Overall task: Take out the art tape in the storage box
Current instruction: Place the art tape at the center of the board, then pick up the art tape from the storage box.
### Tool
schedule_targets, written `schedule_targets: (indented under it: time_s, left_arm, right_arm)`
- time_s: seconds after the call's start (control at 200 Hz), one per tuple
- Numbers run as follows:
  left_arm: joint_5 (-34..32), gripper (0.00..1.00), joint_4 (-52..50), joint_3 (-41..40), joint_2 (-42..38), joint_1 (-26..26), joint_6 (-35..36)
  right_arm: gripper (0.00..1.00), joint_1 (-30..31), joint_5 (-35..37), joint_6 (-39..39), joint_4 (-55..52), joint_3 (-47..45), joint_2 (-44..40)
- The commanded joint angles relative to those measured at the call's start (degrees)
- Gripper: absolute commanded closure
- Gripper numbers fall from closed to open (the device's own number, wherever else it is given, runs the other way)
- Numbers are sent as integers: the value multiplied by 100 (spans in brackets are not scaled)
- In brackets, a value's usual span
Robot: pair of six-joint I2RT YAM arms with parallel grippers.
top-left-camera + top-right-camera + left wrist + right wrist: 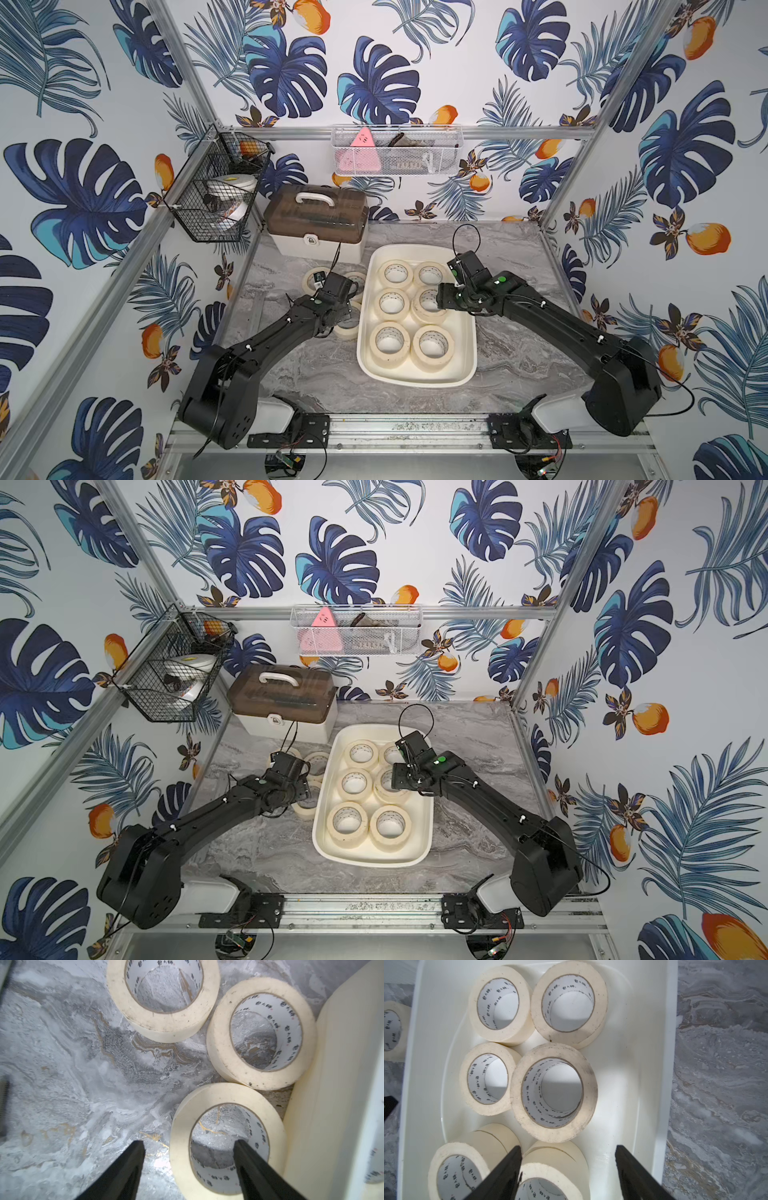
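1. Table (519, 353) room is ample on the left arm's side of the storage box (415, 380), where a few rolls of art tape (164, 1022) already lie. The next roll is best set clear of them.
2. Storage box walls are low, and six piles of tape stand inside in two columns, some two high. A straight lift until the roll clears the rim should keep the box from being dragged.
3. Right end effector (568, 1147) hovers over the box with its jaws wide and empty. I judge it is picking a roll. It should take a top roll only, one finger down the core and one outside the wall, then close squarely.
4. Left end effector (189, 1142) is also spread and grips nothing. Both fingers are above the nearest roll (181, 1126), clear of its core. It should stay clear so the roll does not tip.
5. Wrist views give what both top views hide under the arms: finger spacing, seams between doubled rolls, and dark print on the cores.
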Motion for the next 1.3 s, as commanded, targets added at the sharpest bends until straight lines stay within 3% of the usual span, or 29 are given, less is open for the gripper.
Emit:
schedule_targets:
  time_s: [0.0,0.17,0.691,0.821,1.186,1.296]
  left_arm:
    - [129,15,-330,105,-239,-89,204]
    - [222,8,-563,332,-625,-372,212]
    - [419,8,-657,569,-975,-715,235]
    - [416,9,-631,564,-944,-716,230]
    - [382,10,-851,674,-1164,-772,261]
    - [372,11,-958,785,-1269,-827,304]
  right_arm:
    - [25,-93,-111,177,229,-265,-29]
    - [24,-277,-181,173,437,-464,118]
    - [28,-550,-517,100,1012,-468,1029]
    - [35,-597,-584,76,1066,-423,1197]
    - [74,-555,-454,-108,821,-102,1101]
    - [80,-359,-245,-169,652,245,980]
